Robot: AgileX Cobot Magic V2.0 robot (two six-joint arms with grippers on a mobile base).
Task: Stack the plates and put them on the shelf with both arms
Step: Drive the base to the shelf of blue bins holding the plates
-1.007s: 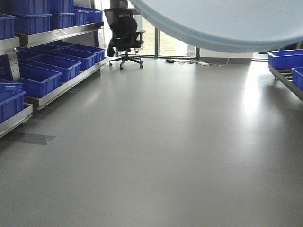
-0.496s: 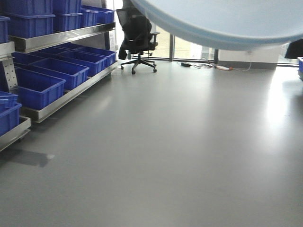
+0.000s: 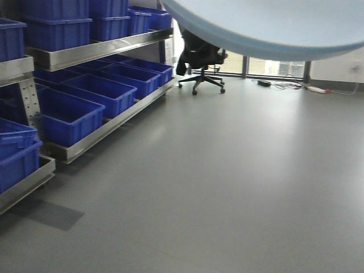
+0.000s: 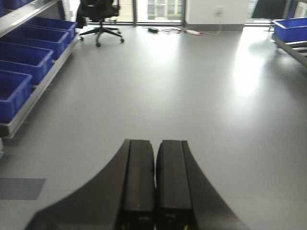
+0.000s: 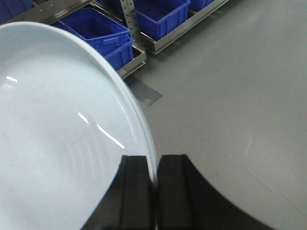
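A pale bluish-white plate (image 5: 57, 124) with faint centre rings fills the left of the right wrist view. My right gripper (image 5: 155, 160) is shut on its rim, one finger on each face. The same plate (image 3: 273, 25) hangs across the top of the front view, above the floor. My left gripper (image 4: 155, 143) is shut with nothing between its fingers, held over bare grey floor. The shelf (image 3: 99, 48) is the steel rack along the left wall, its levels filled with blue crates. It also appears as the shelf (image 5: 165, 38) in the right wrist view.
Blue crates (image 3: 85, 99) sit on the rack's levels. A black office chair (image 3: 200, 57) stands at the far end by the windows, with cables (image 3: 290, 85) on the floor. A second rack with a blue crate (image 4: 290, 28) is at the far right.
The front view has swung left and closer to the rack: crates look larger and the chair has slid right in the frame. The plate stays at the top.
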